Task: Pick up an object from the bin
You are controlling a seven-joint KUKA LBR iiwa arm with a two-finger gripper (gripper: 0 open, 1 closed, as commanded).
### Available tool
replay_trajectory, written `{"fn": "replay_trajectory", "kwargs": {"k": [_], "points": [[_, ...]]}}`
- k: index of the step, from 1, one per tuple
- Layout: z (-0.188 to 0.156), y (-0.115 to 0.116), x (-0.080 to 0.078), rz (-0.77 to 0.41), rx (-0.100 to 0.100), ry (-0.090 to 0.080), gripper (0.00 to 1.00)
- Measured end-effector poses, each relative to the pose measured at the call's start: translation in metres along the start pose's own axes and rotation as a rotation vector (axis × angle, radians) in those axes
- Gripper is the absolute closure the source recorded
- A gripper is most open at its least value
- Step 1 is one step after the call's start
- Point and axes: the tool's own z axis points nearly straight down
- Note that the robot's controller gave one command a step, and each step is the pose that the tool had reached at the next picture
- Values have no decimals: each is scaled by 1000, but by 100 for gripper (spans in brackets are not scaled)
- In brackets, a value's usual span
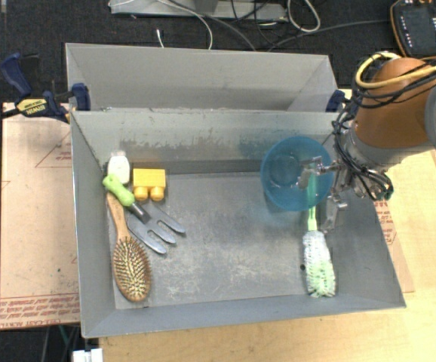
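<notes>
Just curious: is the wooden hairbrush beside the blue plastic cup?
No, the wooden oval hairbrush lies far left, the blue plastic cup far right.

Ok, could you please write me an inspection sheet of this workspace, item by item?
Surface: grey metal bin, things at its left and right.
Job's things: blue cup and green-white bottle brush, at right, nearest the gripper.
Clutter: wooden hairbrush, grey hand fork, yellow block, white piece, all at left.
Grippers: gripper low beside the cup, over the brush's handle.
Cables: black bundle at the wrist; loose cables behind the bin.
Surroundings: control pendant at top right.
</notes>
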Motion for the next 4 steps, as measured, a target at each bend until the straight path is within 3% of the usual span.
{"fn": "replay_trajectory", "kwargs": {"k": [1, 2, 3, 4], "points": [[47, 46, -31, 124, -5, 10, 0], [72, -11, -35, -354, -18, -9, 0], [75, -20, -46, -173, -7, 9, 100], [75, -20, -46, -172, -7, 9, 100]]}}
